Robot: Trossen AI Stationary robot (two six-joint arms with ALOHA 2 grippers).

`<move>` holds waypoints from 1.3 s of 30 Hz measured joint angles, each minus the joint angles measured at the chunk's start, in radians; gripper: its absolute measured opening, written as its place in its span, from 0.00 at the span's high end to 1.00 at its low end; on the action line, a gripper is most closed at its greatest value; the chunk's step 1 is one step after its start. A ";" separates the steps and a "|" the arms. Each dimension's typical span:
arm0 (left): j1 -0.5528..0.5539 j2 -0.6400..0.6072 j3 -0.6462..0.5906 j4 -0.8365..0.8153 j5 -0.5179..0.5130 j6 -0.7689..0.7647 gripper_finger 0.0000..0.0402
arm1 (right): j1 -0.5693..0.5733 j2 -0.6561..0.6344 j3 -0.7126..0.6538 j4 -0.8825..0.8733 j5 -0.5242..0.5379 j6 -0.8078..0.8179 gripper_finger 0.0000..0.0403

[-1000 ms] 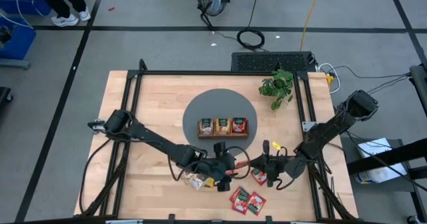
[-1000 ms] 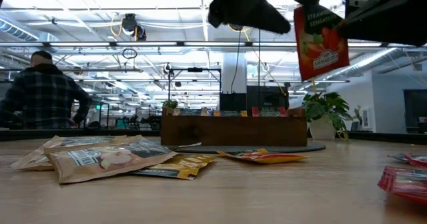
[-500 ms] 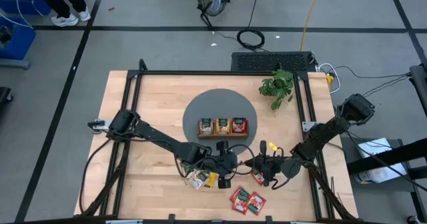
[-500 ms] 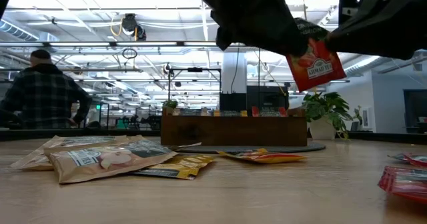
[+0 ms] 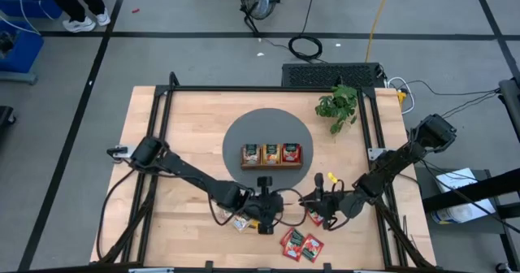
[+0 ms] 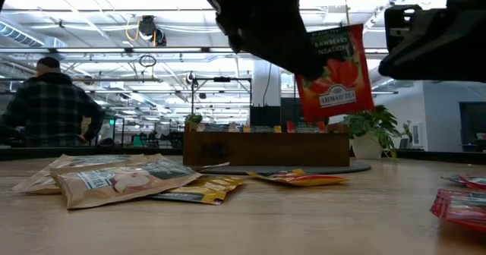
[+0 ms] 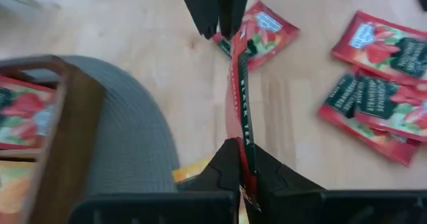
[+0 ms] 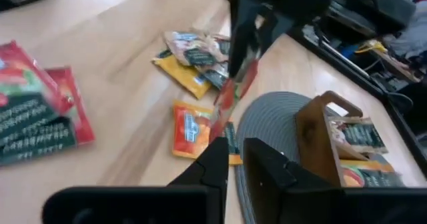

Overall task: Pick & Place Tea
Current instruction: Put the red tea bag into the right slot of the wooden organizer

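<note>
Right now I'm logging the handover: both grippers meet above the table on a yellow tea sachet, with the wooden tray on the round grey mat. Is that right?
Not quite: the sachet is red, as the low view shows. The left gripper is shut on it, the right gripper at its other edge. The wooden tray does stand on the round grey mat.

In the low view the two dark grippers are cut off by the top edge, and one dark gripper body hides the upper left corner of the hanging red tea sachet with the dark green label (image 6: 334, 74). The flat red sachets (image 6: 460, 206) at the light wooden table's right end run off the picture. The long brown wooden tray's (image 6: 266, 147) contents are too small to tell there.
</note>
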 joint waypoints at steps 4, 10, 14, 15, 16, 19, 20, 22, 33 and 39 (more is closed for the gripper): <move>-0.018 0.000 0.000 0.005 -0.043 0.017 0.99 | -0.014 0.000 0.000 0.093 0.001 0.086 0.85; -0.045 0.000 0.000 0.003 -0.116 0.009 0.99 | -0.040 -0.001 0.000 0.221 0.002 0.149 0.81; -0.056 0.000 0.000 0.003 -0.151 0.009 0.98 | -0.061 -0.001 0.000 0.210 -0.067 0.198 0.80; -0.057 0.000 0.000 0.002 -0.153 0.009 0.98 | -0.066 -0.001 0.000 0.210 -0.093 0.213 0.79; -0.057 0.000 0.000 -0.001 -0.153 0.009 0.99 | -0.073 -0.001 0.000 0.211 -0.118 0.227 0.79; -0.050 0.000 0.000 -0.003 -0.154 0.009 0.99 | -0.093 -0.001 0.000 0.204 -0.157 0.252 0.78; -0.048 0.000 0.000 -0.003 -0.154 0.009 0.98 | -0.097 -0.001 0.000 0.200 -0.156 0.254 0.78; -0.044 0.000 0.000 -0.003 -0.154 0.014 0.98 | -0.107 0.000 0.000 0.201 -0.156 0.254 0.77; -0.024 0.000 0.000 -0.003 -0.145 0.000 0.99 | -0.158 0.000 0.000 0.186 -0.208 0.347 0.75; -0.021 0.000 0.000 -0.012 -0.143 -0.002 0.98 | -0.173 0.019 0.000 0.178 -0.210 0.350 0.75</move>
